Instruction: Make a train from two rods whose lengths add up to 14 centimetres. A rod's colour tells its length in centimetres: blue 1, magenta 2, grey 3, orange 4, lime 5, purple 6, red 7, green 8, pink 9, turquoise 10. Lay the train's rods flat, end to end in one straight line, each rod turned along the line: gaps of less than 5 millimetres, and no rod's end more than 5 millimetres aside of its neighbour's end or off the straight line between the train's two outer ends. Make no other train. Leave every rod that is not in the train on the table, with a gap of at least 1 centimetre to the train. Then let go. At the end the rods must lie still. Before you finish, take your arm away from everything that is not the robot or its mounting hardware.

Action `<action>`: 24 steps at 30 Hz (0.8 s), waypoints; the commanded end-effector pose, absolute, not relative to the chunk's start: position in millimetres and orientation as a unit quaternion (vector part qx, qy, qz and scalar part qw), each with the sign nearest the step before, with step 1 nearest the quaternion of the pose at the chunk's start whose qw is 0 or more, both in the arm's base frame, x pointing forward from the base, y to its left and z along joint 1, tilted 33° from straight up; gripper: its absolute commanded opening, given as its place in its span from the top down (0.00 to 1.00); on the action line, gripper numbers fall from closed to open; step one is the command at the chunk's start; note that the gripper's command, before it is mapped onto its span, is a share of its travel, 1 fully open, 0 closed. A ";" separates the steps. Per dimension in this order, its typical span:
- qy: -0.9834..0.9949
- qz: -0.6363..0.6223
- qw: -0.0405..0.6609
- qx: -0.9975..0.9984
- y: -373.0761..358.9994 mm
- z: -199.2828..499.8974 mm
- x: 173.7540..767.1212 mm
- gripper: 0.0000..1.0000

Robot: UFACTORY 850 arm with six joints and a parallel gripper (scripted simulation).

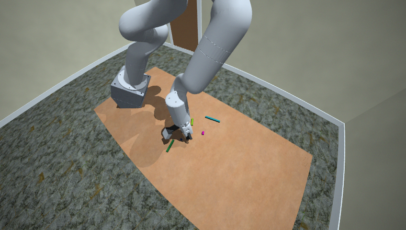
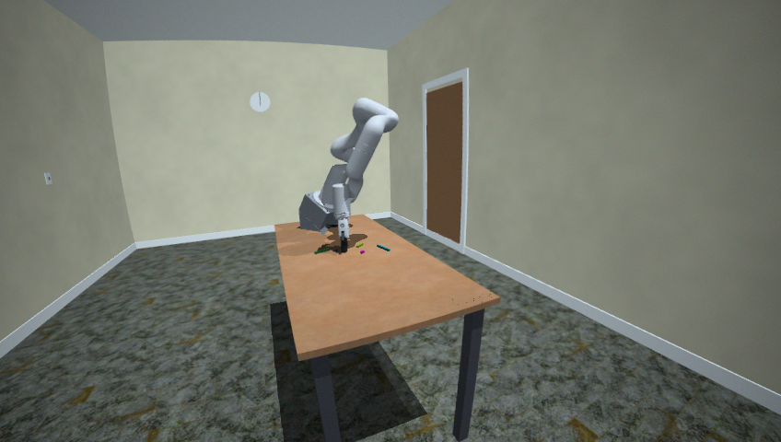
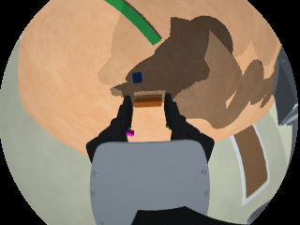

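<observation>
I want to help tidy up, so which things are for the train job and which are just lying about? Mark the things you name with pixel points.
For the train:
- turquoise rod (image 1: 212, 119) (image 2: 383, 248)
- orange rod (image 3: 148, 101)
- claw (image 1: 189, 136) (image 2: 343, 250) (image 3: 147, 101), for moving rods

Just lying about:
- green rod (image 1: 170, 145) (image 2: 321, 251) (image 3: 136, 22)
- lime rod (image 1: 192, 121) (image 2: 359, 245)
- magenta rod (image 1: 202, 132) (image 2: 362, 251) (image 3: 130, 133)
- blue rod (image 1: 181, 139) (image 2: 336, 250) (image 3: 137, 78)

I counted six slim rods: one green (image 1: 170, 145) (image 2: 321, 251) (image 3: 142, 26), one dark-blue (image 1: 181, 139) (image 3: 137, 78), one orange (image 3: 148, 102), one magenta (image 1: 202, 132) (image 2: 362, 251) (image 3: 130, 133), one lime (image 1: 192, 121) (image 2: 359, 245) (image 3: 167, 127), one turquoise (image 1: 212, 119) (image 2: 383, 248).

Top and exterior views, both distant, downward-looking
</observation>
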State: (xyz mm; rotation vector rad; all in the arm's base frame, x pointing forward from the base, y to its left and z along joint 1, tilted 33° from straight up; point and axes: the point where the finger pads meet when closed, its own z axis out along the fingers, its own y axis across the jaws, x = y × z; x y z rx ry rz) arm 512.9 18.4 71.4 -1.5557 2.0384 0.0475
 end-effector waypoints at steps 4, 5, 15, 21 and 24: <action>0.762 0.017 0.285 -0.581 18.1 71.8 513.3 0.41; 0.762 0.017 0.285 -0.581 18.1 71.8 513.3 0.41; 0.762 0.017 0.285 -0.581 16.7 75.2 511.6 0.41; 0.762 0.017 0.285 -0.581 8.1 95.2 501.7 0.41; 0.762 0.017 0.285 -0.581 2.2 109.1 494.8 0.41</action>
